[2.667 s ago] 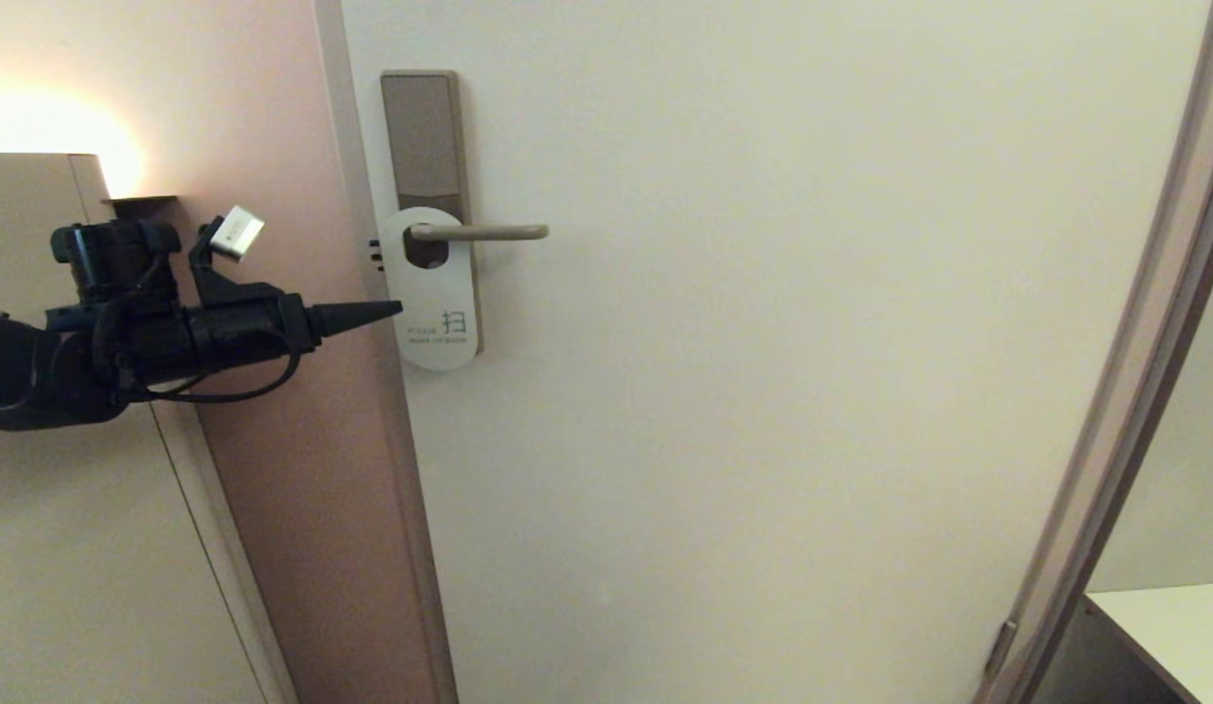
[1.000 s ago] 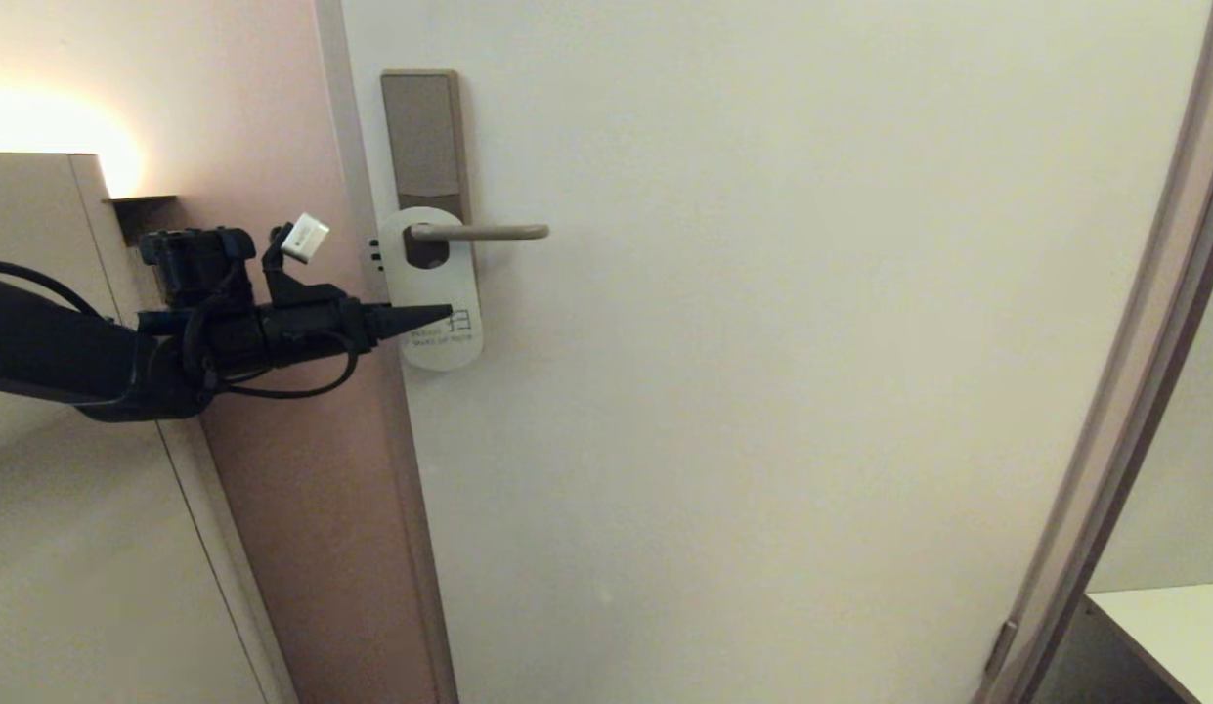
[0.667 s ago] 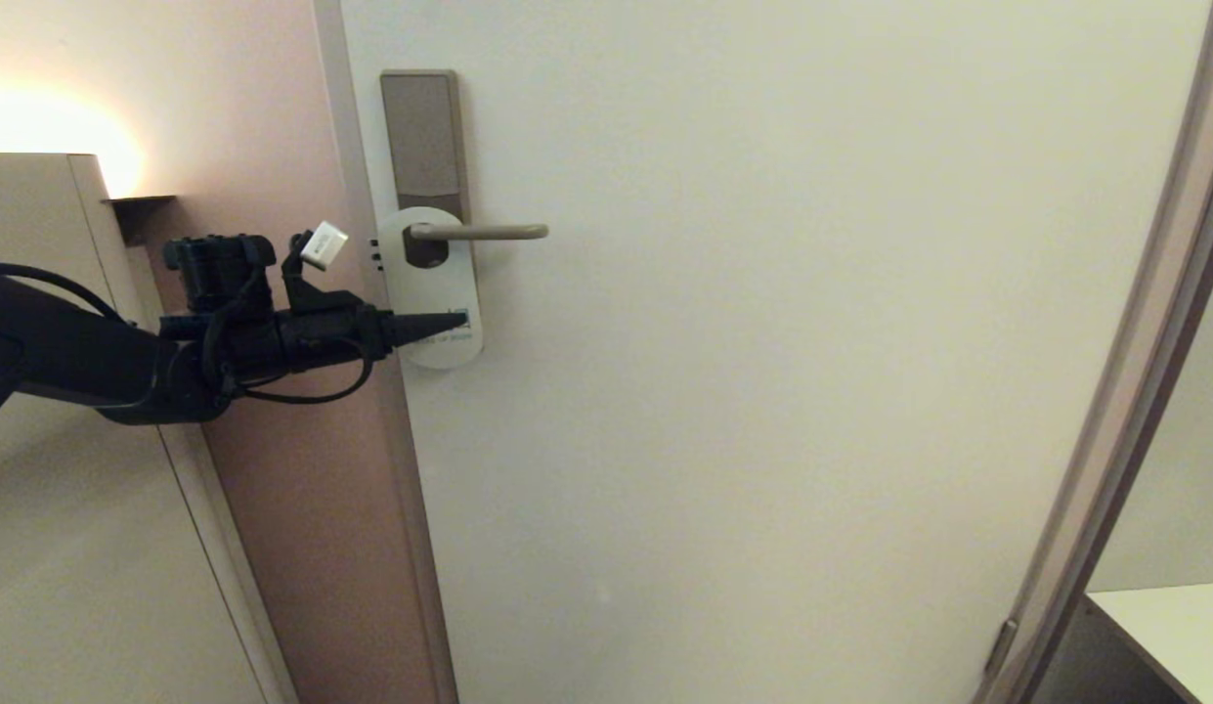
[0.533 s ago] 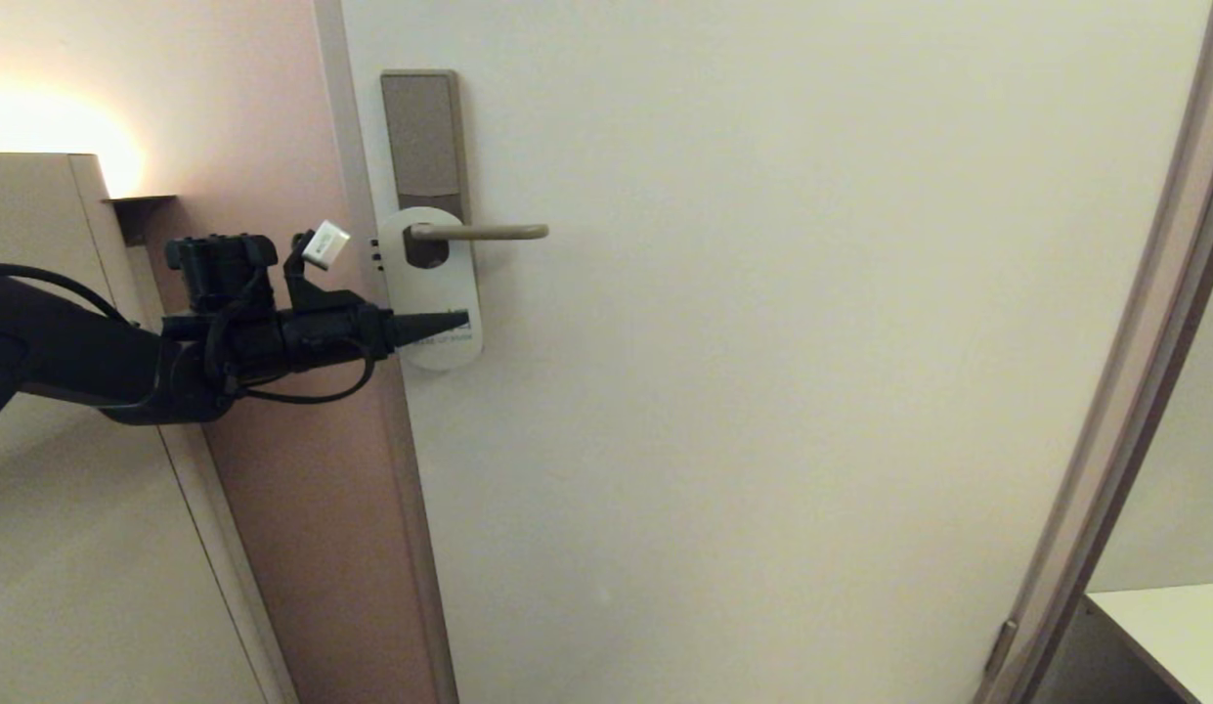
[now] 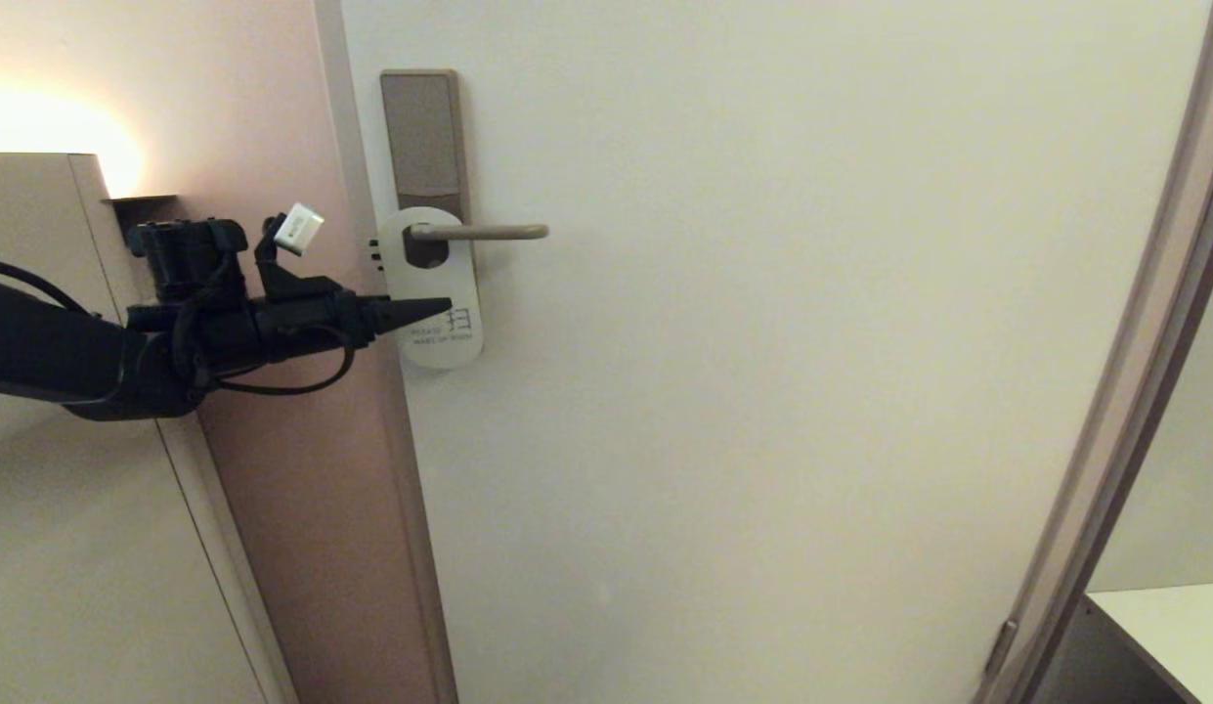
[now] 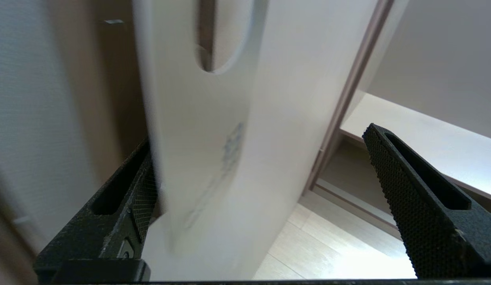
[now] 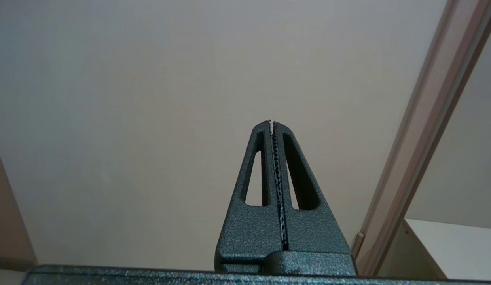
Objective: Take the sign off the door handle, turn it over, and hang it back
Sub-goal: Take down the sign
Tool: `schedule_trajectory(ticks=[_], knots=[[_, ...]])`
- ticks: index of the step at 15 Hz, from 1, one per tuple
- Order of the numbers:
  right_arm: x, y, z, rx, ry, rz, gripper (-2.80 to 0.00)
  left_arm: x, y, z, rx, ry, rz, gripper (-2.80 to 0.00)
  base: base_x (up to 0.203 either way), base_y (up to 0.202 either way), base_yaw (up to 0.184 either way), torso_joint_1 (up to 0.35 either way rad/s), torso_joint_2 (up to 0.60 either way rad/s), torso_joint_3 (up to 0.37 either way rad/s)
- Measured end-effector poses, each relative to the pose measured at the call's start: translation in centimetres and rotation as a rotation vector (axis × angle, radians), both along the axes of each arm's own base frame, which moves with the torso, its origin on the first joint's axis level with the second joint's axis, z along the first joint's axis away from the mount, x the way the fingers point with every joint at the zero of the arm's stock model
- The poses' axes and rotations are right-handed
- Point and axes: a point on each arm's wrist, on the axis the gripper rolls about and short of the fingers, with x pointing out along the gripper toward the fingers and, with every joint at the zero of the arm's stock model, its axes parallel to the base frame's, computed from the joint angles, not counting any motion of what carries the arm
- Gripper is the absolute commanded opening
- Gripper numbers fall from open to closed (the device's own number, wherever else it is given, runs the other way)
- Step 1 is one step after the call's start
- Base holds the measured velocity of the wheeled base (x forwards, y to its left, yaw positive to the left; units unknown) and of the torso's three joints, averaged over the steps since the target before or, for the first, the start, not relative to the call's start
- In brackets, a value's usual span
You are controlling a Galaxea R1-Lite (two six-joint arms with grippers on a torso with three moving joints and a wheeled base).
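The sign (image 5: 432, 293) hangs by its hole on the door handle (image 5: 484, 232), white face with grey lettering outward, in front of the bronze-grey lock plate (image 5: 420, 137). My left gripper (image 5: 442, 308) reaches in level from the left, its tip over the sign's lower half. In the left wrist view the left gripper (image 6: 259, 136) is open wide. The sign (image 6: 198, 130) stands between the fingers, close against one finger (image 6: 126, 194) and far from the other. My right gripper (image 7: 272, 122) is shut on nothing, facing the door, out of the head view.
The pale door (image 5: 762, 391) fills the head view. A door frame strip (image 5: 396, 460) and pinkish wall (image 5: 283, 469) lie to its left, with a beige cabinet (image 5: 49, 508) under my left arm. A frame post (image 5: 1124, 391) and a white shelf (image 5: 1168, 631) are at the right.
My left gripper came in from the door frame onto the sign's lower half, then drew back slightly left and up in the last half second. The sign stays on the handle.
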Motion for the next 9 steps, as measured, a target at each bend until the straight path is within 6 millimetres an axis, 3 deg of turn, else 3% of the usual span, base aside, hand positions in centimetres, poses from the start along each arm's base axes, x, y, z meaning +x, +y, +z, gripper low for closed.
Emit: schedule_trajectory(ticks=[9], knots=[[0.0,0.0,0.0,0.000,0.000,-0.001,-2.80,-1.3,-2.2,0.1,0.000,0.015,-0.057,0.00,0.000,0.000,0.000,0.000,0.00,0.000]])
